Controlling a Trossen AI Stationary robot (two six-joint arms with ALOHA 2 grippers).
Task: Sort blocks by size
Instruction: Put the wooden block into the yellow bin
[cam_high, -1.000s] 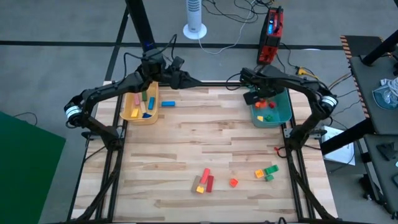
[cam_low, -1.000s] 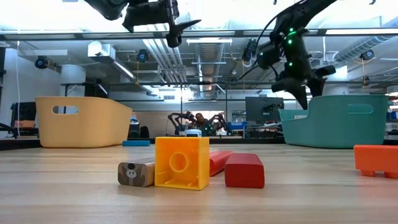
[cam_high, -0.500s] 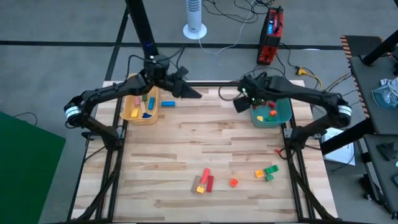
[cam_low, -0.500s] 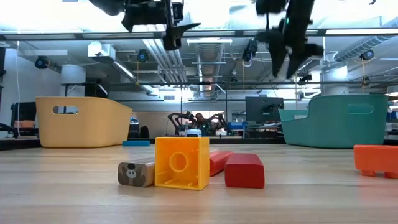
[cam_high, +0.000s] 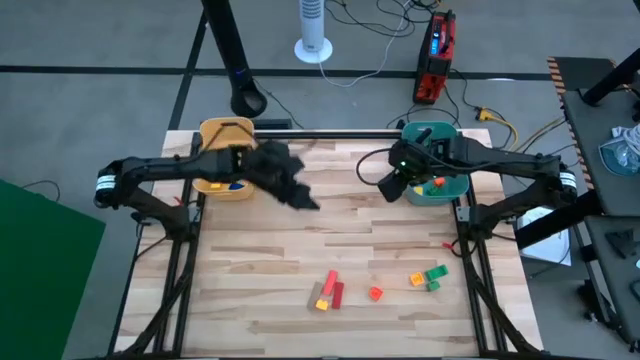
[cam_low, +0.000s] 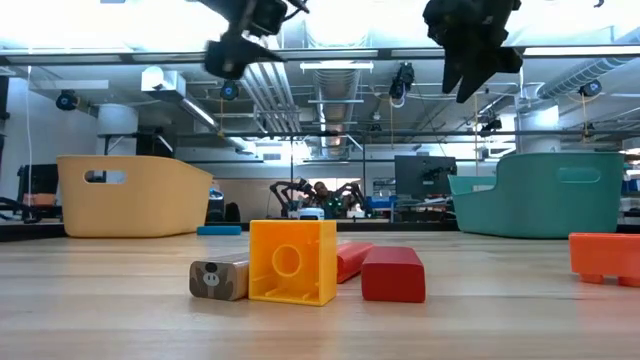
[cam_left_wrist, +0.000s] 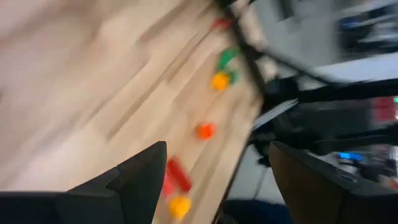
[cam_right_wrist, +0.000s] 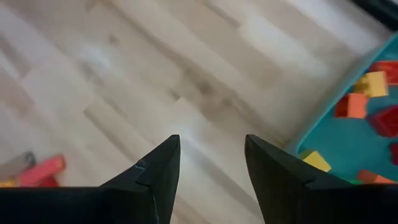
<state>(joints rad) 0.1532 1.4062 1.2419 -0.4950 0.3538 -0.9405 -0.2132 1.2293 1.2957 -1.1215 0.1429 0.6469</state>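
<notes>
Nearest the front edge of the pale, striped wooden desk (cam_high: 300, 230), the unsorted blocks lay in three loose groups. A long red bar (cam_high: 338, 293), a slanted red bar and a yellow block (cam_high: 323, 298) were seen touching one another; a small orange cube (cam_high: 375, 293) sat apart, and farther right a yellow and green cluster (cam_high: 429, 276) was gathered. In the low view the yellow block (cam_low: 292, 261) was shown as a square brick with a round socket, a wood-coloured piece (cam_low: 218, 279) just beside it and a smooth red block (cam_low: 393, 274) on its other side, details that could not be made out from above.

A broad stretch of bare desk lay open between these blocks and the arms. The left gripper (cam_high: 305, 198) was held above the middle of the desk, its fingers (cam_left_wrist: 140, 180) spread wide and empty. The right gripper (cam_high: 387, 185) was held beside the teal bin (cam_high: 455, 185), its fingers (cam_right_wrist: 155, 174) also parted with nothing between them.

At the far corners stood two smooth plastic bins with rounded walls, the yellow bin (cam_high: 222, 133) on the left. Short red, orange and yellow cubes were shown inside the teal bin by the right wrist view.
</notes>
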